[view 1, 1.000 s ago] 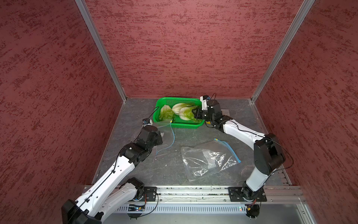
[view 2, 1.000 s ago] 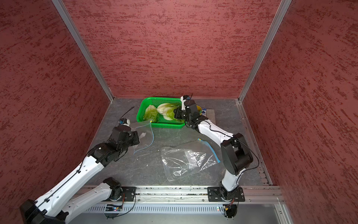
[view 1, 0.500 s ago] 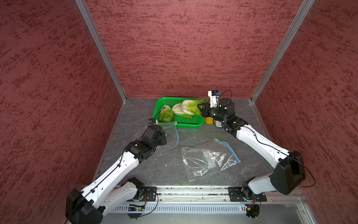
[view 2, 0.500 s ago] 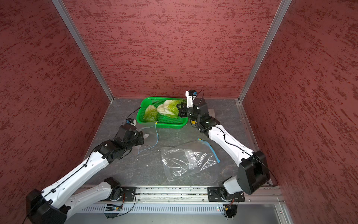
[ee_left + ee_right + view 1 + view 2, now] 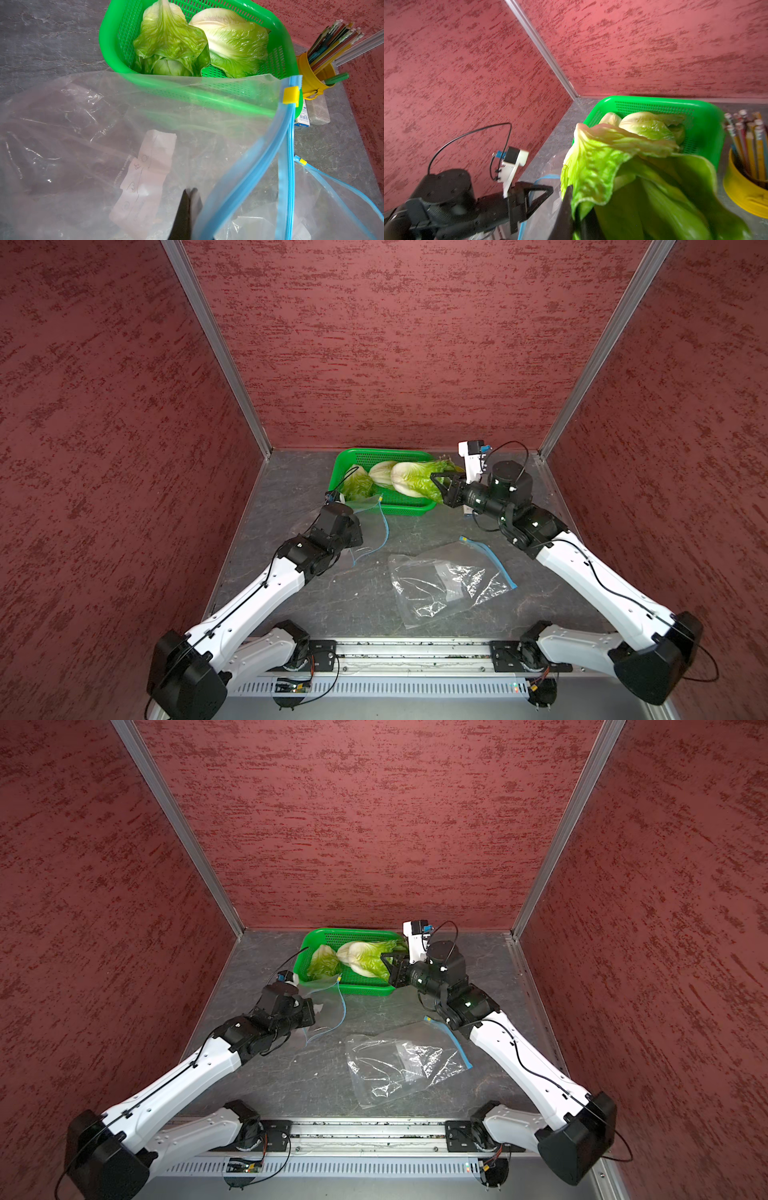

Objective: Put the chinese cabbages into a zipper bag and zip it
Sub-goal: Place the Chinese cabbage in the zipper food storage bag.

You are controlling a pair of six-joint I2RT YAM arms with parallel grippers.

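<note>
The right arm stretched high toward the basket point(image 5: 384, 453), right gripper point(image 5: 439, 489) clamped on a cabbage point(image 5: 413, 483) raised over it. The left gripper point(image 5: 190, 192), arm extended, pinched a bag point(image 5: 99, 124) against the basket's front; two other cabbages point(image 5: 166, 41) point(image 5: 232, 39) lay inside. A spare bag point(image 5: 444, 585) lay nearby.

The walls point(image 5: 395, 344) are dark red with a darker streaky mottle. The worktop point(image 5: 353, 605) is grey, veined like stone. The perforated basket point(image 5: 386, 452) is bright green. The chinese cabbages point(image 5: 234, 43) run from whitish bases to crinkled light green leaves. The zipper bag point(image 5: 83, 135) is clear (blue zip strip point(image 5: 259, 158), yellow slider point(image 5: 291, 95)). The left claw point(image 5: 190, 199) and right claw point(image 5: 575, 218) are black; the arms point(image 5: 266, 593) are white with black joints.
</note>
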